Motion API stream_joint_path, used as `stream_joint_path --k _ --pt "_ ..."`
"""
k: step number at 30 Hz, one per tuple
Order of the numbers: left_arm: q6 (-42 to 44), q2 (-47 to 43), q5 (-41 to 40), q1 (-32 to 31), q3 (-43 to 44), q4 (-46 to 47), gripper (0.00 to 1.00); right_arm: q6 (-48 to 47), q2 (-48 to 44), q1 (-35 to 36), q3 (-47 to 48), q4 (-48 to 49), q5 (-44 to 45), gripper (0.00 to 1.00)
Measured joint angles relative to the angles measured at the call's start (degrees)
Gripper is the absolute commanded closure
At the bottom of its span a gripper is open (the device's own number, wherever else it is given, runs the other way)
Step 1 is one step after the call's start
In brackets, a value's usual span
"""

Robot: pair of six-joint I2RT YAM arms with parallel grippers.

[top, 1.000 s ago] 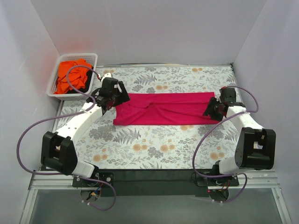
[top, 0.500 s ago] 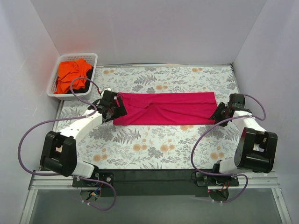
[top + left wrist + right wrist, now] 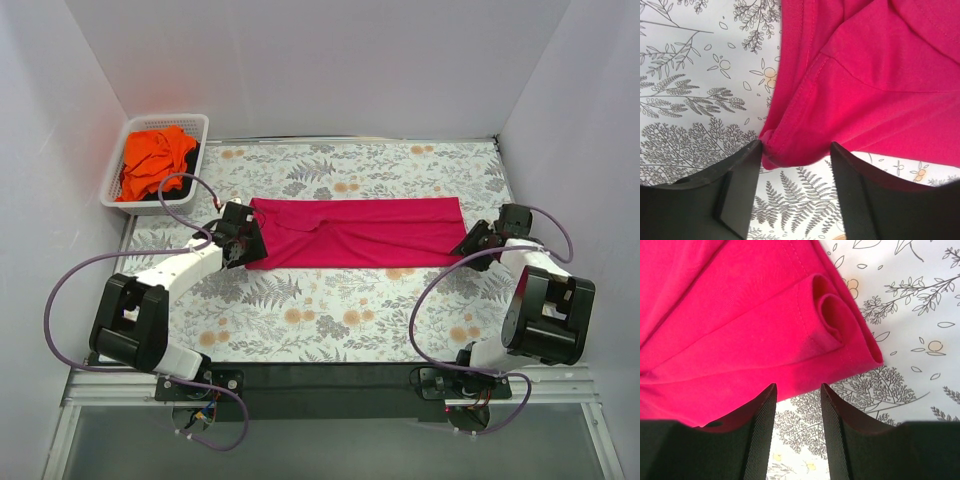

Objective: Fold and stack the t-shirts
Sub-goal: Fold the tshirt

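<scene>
1. Showing the pink shirt lying as a long folded band across the middle of the flowered table;
2. Holding the left gripper with jaws apart at the band's left end, a bunched corner lying loose between them;
3. Holding the right gripper likewise parted at the right end, a rolled hem just ahead, clamping nothing;
4. Leaving the orange shirt crumpled in the white basket, far left corner, well apart.

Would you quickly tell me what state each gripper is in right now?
Left gripper: open, magenta t-shirt corner between its fingers, unclamped.
Right gripper: open, holding nothing.
</scene>
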Motion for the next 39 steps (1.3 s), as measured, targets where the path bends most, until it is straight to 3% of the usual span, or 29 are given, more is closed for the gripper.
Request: stream_joint_path --k 9,10,13,15,22,29,34,39 --pt "-0.5 1.0 -2.6 0.8 -2.3 1.4 0.83 2.7 3.6 -6.6 -3.6 5.7 -4.7 0.78" --pt "-0.6 1.1 -3.2 1.0 -2.5 1.4 0.84 2.9 3.9 -7.9 -3.8 6.3 -5.4 0.85" --pt "-0.6 1.9 -4.6 1.9 -2.8 1.4 0.87 3.9 4.2 -10.9 -4.8 7.7 -6.3 0.93" --pt "-0.7 2.4 -5.4 2.7 -2.8 1.4 0.87 4.5 4.2 -12.7 -5.5 8.3 -7.2 0.94" --pt "0.0 3.2 -6.7 3.9 -2.8 1.4 0.73 5.0 2.9 -14.5 -6.6 8.4 -7.7 0.97" --pt "0.7 1.4 -9.1 4.0 -2.8 -0.7 0.43 5.1 -4.2 -11.2 -8.2 7.7 -6.3 0.87" --pt "0.1 -5.4 -9.3 4.0 -1.7 -3.4 0.36 5.2 -10.3 -4.8 -8.4 7.5 -4.6 0.70" --pt "-2.2 -8.5 -7.6 2.5 2.9 -4.7 0.37 4.1 -10.8 -0.9 -8.3 7.5 -3.9 0.70"
